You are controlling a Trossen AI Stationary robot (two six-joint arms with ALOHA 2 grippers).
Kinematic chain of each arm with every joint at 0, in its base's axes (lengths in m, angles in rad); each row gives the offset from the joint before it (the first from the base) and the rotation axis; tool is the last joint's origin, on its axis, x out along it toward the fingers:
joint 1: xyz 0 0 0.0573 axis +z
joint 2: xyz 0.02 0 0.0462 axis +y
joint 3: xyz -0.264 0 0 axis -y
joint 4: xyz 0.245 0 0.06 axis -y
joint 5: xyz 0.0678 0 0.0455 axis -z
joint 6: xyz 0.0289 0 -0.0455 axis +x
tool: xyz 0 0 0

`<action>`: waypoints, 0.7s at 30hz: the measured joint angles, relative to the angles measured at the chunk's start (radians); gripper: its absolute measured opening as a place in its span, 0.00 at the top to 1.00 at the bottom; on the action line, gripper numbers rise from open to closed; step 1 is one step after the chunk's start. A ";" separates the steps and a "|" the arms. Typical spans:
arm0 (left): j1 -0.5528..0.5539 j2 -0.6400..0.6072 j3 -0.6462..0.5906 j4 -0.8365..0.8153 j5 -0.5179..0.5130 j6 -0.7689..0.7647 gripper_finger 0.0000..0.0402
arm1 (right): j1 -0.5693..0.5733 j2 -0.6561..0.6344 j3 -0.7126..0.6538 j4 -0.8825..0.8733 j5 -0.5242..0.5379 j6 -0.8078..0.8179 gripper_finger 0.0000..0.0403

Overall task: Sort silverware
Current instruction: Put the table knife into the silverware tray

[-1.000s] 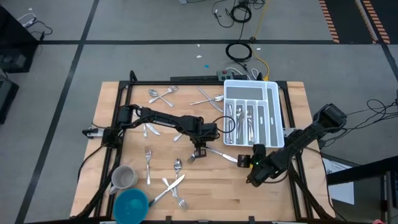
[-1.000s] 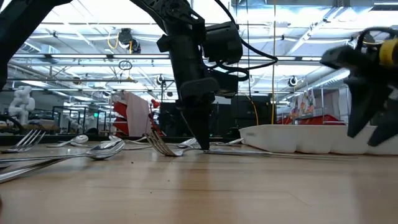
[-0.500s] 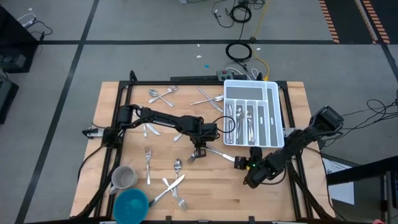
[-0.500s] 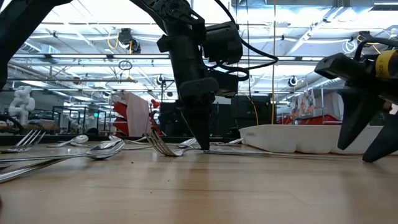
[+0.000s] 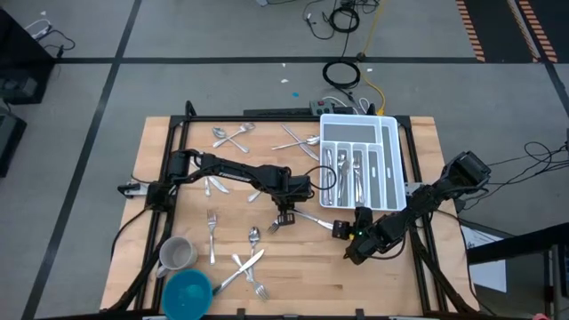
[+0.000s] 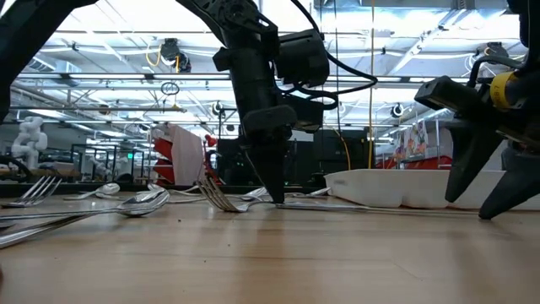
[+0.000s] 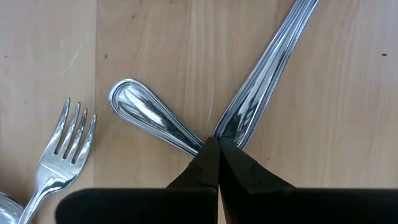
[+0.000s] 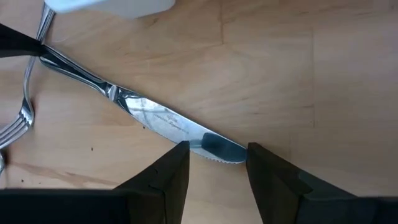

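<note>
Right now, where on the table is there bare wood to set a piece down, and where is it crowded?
Bare wood lies along the table's near right edge, below the white tray, and in the left far corner. It is crowded around the left gripper, pressed on crossed handles, near the mug and bowl, and where the right gripper straddles the knife.

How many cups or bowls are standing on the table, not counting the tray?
2: a grey mug at the lower left of the high view, and a blue bowl just below it, at the edge. None seems hidden.
</note>
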 joint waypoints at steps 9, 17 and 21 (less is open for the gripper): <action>0.000 0.000 -0.002 0.022 -0.001 -0.007 1.00 | -0.013 0.000 -0.002 0.003 -0.005 -0.032 0.70; 0.000 0.000 -0.003 0.033 -0.006 -0.027 1.00 | -0.018 0.001 -0.003 0.009 -0.007 -0.067 0.81; 0.000 0.000 -0.003 0.038 -0.006 -0.032 1.00 | -0.018 0.002 -0.003 0.010 -0.005 -0.083 0.86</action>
